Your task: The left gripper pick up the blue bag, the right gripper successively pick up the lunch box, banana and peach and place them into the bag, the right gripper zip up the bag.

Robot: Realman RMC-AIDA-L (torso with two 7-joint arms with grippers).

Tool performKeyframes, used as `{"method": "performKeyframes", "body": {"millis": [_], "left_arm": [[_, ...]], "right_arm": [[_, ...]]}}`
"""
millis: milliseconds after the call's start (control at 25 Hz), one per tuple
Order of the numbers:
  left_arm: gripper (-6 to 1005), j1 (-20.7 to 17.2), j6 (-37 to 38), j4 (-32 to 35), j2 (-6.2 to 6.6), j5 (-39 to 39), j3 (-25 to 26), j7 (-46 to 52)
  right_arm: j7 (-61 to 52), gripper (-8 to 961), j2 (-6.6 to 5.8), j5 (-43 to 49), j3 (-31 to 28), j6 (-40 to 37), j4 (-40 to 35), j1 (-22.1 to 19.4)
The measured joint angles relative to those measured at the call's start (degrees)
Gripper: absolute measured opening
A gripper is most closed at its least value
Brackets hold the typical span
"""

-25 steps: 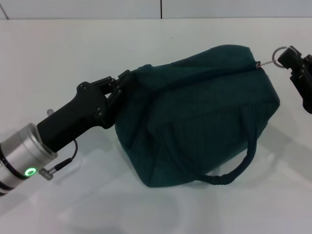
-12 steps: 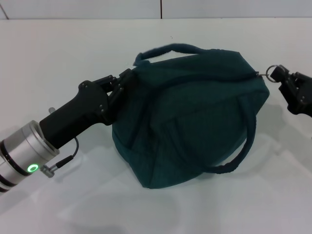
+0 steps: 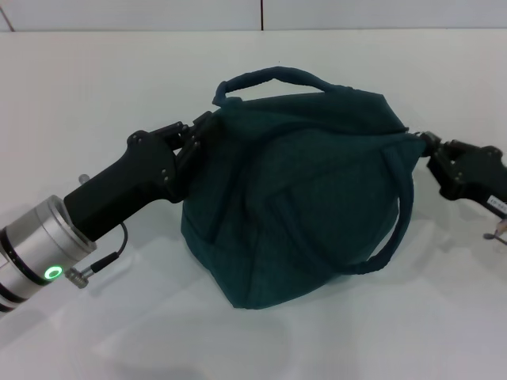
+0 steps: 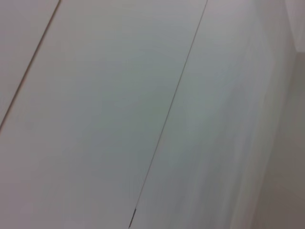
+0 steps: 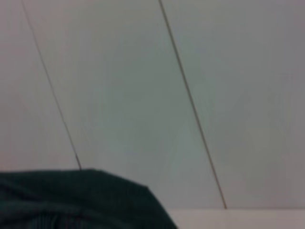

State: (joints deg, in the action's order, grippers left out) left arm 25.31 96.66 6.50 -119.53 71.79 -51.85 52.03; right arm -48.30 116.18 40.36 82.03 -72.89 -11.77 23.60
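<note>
From the head camera I see the left gripper (image 3: 200, 136) clamped on the near end of the blue bag (image 3: 293, 198), which sits on the white table (image 3: 95, 87). The right gripper (image 3: 432, 150) pinches the zipper ring at the bag's opposite end. One handle (image 3: 273, 77) arches beyond the bag, open table all round.

My left wrist camera shows only pale panels.

My right wrist camera catches a dark edge of the bag (image 5: 71, 200) below a seamed wall (image 5: 190, 95).

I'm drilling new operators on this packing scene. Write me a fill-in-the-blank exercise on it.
1. The dark teal fabric bag rests on a ____ table.
2. The black left gripper grips the bag's ____ end.
3. The black right gripper is at the bag's ____ end.
4. The bag has ____ loop handles.

Missing words: white; left; right; two
</note>
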Motion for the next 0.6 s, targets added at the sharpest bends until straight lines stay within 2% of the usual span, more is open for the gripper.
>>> {"method": "performKeyframes", "body": {"millis": [280, 600], "left_arm": [[58, -0.03, 0.02, 0.00, 0.00, 0.00, 0.00, 0.00], [58, -0.26, 0.29, 0.00, 0.00, 0.00, -0.01, 0.47]], "right_arm": [[-0.07, 14, 0.01, -0.09, 1.27, 1.90, -0.06, 0.30], [0.19, 14, -0.06, -2.48, 0.74, 1.36, -0.46, -1.43]]}}
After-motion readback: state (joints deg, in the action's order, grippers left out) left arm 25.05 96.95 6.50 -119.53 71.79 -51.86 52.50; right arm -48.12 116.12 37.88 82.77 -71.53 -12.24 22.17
